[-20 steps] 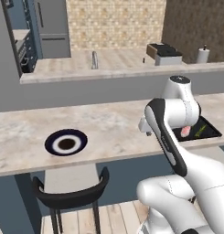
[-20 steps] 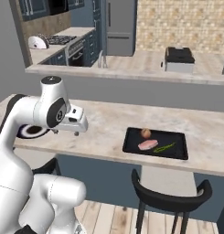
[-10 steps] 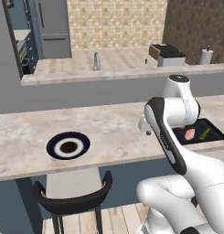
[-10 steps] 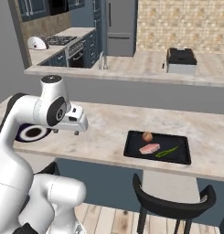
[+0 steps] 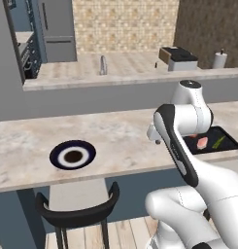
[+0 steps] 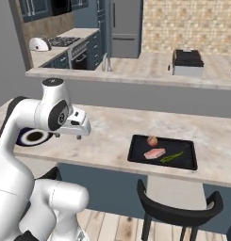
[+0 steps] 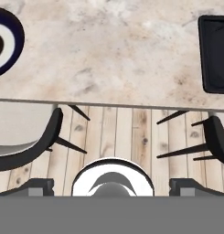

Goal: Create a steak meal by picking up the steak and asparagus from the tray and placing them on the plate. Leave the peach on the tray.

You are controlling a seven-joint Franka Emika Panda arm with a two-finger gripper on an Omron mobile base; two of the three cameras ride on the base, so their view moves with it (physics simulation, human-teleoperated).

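Across both base views the whole scene has slid sideways since before, fingers (image 7: 111, 187) spread, holding nothing.

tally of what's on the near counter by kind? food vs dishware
Food: 3 – steak, asparagus, peach
Dishware: 2 – black tray, round plate
Total: 5
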